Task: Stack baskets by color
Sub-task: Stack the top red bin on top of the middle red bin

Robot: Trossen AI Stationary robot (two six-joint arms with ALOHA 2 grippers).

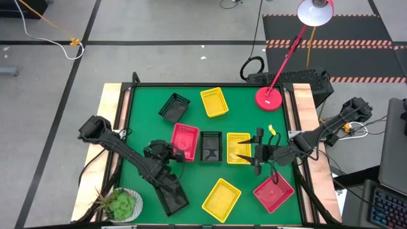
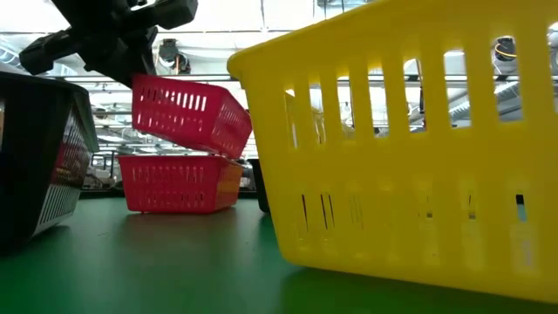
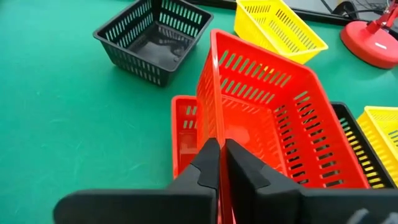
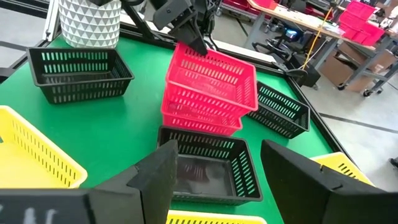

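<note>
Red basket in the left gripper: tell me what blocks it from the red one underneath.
Nothing visible. The left gripper holds the tilted red basket directly above the lower red basket, which looks empty.

Green tabletop with pale wood side boards, standing on a grey floor marked with dark tape lines. Red lamp at the far right corner, shade hanging over the floor. Potted plant in a white pot at the near left corner. Hazard-striped black mat beyond the table. Keyboard at right edge. White cable far left. Benches and cardboard boxes in the room behind.
</note>
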